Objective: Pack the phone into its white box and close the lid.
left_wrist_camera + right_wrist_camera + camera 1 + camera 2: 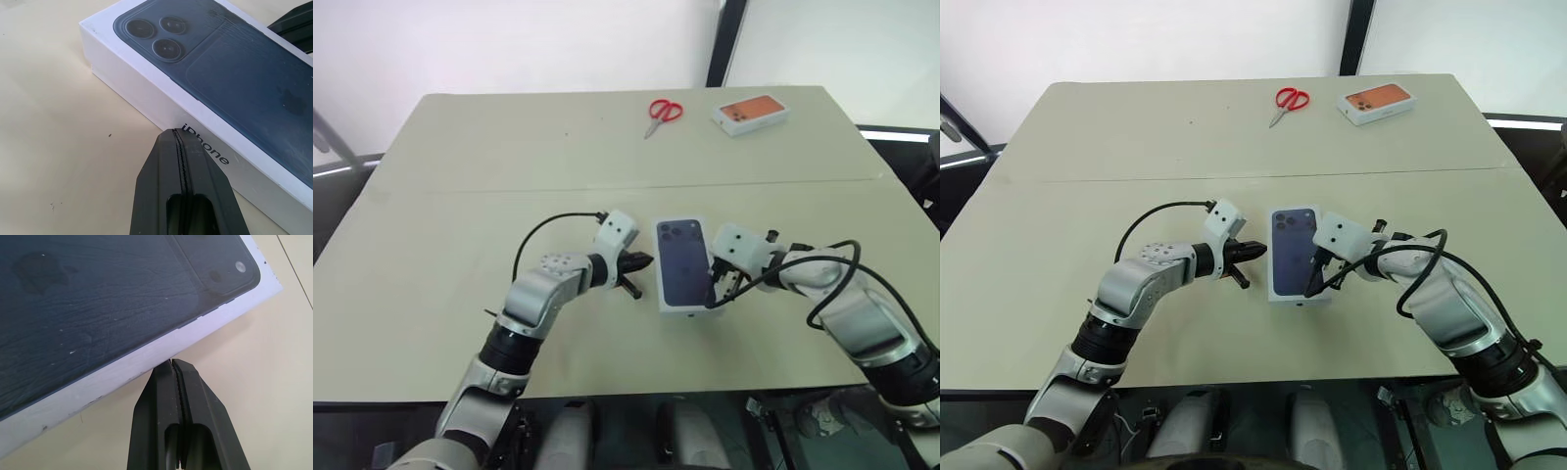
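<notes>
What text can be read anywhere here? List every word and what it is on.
"iPhone": on the white side wall of the lid, read in the left wrist view.
Apple logo, no words: on the phone picture on top of the lid.
Orange-topped box: no text readable.
Scissors: no text visible.

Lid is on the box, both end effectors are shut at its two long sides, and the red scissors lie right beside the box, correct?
Not quite. The red scissors lie far off, at the table's far edge near the orange-topped box, as the left eye view shows. The lid is on, with left end effector and right end effector shut at its sides.
</notes>
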